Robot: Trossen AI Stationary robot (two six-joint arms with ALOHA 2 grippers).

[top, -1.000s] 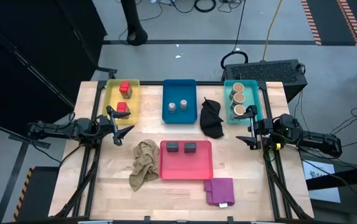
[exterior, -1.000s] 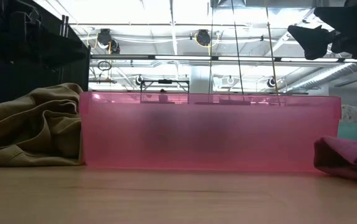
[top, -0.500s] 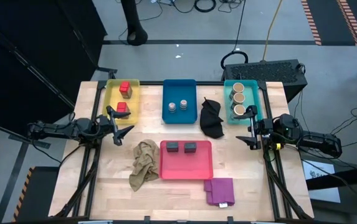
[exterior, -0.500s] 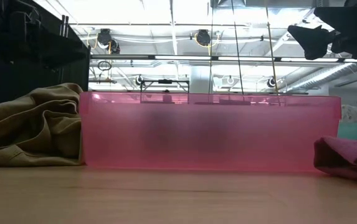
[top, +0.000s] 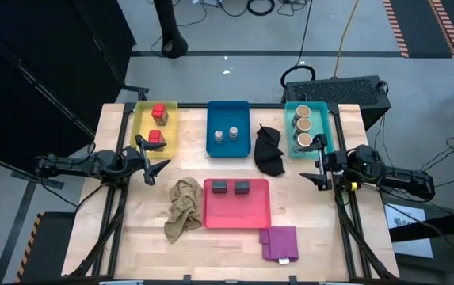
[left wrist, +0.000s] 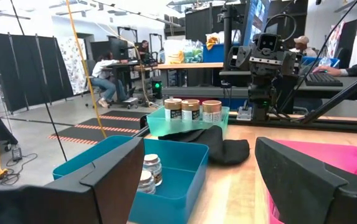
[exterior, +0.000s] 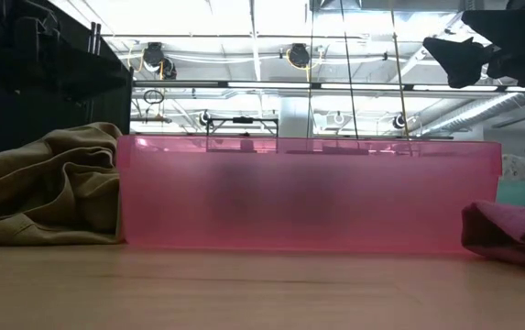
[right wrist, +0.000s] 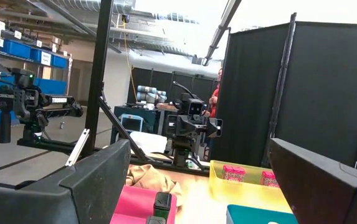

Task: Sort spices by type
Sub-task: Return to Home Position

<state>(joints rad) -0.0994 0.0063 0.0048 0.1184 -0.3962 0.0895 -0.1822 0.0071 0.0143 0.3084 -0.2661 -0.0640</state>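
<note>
Two red cubes sit in the yellow tray, two silver round tins in the blue tray, three tan round jars in the teal tray, and two dark grey tins in the pink tray. My left gripper hangs open above the table's left side, just near of the yellow tray. My right gripper hangs open above the right side, just near of the teal tray. In the left wrist view the silver tins and jars show past the fingers.
A black cloth lies between the blue and teal trays. A beige cloth lies left of the pink tray and a purple cloth at its near right corner. People sit at desks beyond the table.
</note>
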